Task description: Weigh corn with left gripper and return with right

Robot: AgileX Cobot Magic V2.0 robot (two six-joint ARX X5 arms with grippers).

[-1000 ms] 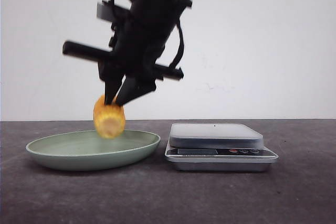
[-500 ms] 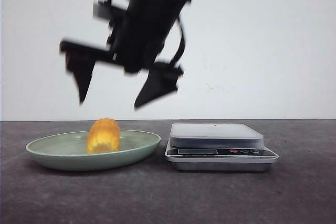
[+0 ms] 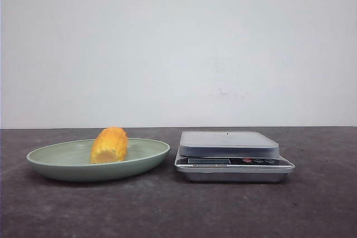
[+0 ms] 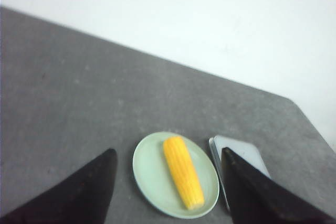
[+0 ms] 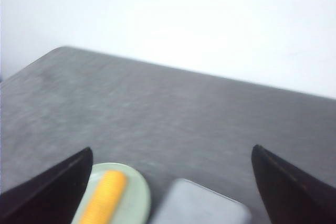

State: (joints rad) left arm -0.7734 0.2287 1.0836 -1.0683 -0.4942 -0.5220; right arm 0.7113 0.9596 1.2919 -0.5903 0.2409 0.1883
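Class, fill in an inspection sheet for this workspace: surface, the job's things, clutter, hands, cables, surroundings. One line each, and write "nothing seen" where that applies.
Surface: dark grey table, matte, no spills seen.
Job's things: corn lies on its side in the green plate; scale stands beside the plate, its platform bare.
Clutter: nothing seen.
Hands: left hand open, high above the plate, holding nothing; right hand open, also raised, holding nothing. Neither shows in the front view.
Cables: nothing seen.
Surroundings: plain white wall behind the table.
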